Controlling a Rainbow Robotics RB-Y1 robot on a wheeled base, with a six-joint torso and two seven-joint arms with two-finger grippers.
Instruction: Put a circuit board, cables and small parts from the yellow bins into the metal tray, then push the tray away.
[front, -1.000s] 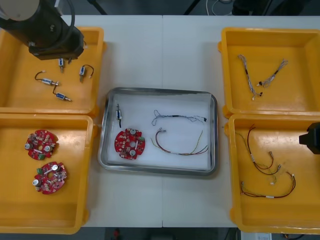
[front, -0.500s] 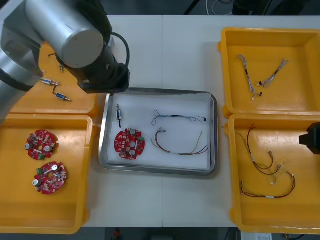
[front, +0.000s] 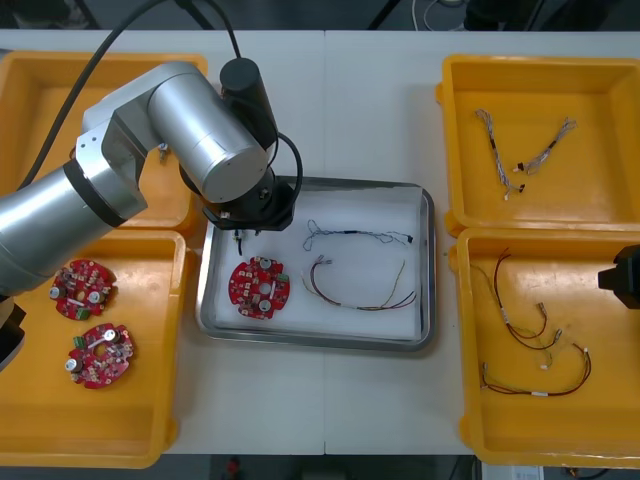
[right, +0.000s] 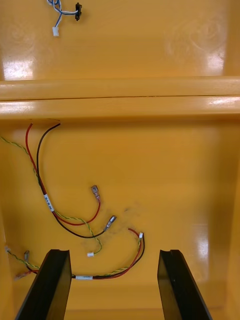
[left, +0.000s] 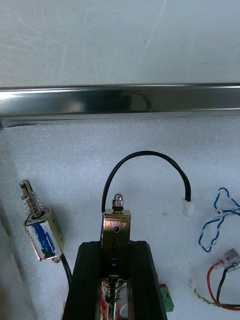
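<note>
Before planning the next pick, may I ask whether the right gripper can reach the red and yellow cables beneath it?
Probably yes: the right gripper hangs open over the yellow bin, the red and yellow cables lie uncovered below, and the left gripper holds a small metal part over the metal tray.

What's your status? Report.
Left gripper shut on small metal part, over metal tray. Right gripper open, idle above yellow bin. Nothing blocking.

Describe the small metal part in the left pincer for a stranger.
Find the metal tray between the yellow bins, then its far-left corner, where the left pincer hangs. The small metal part is clamped between its fingers, trailing a black looped lead; its twin lies loose alongside.
</note>
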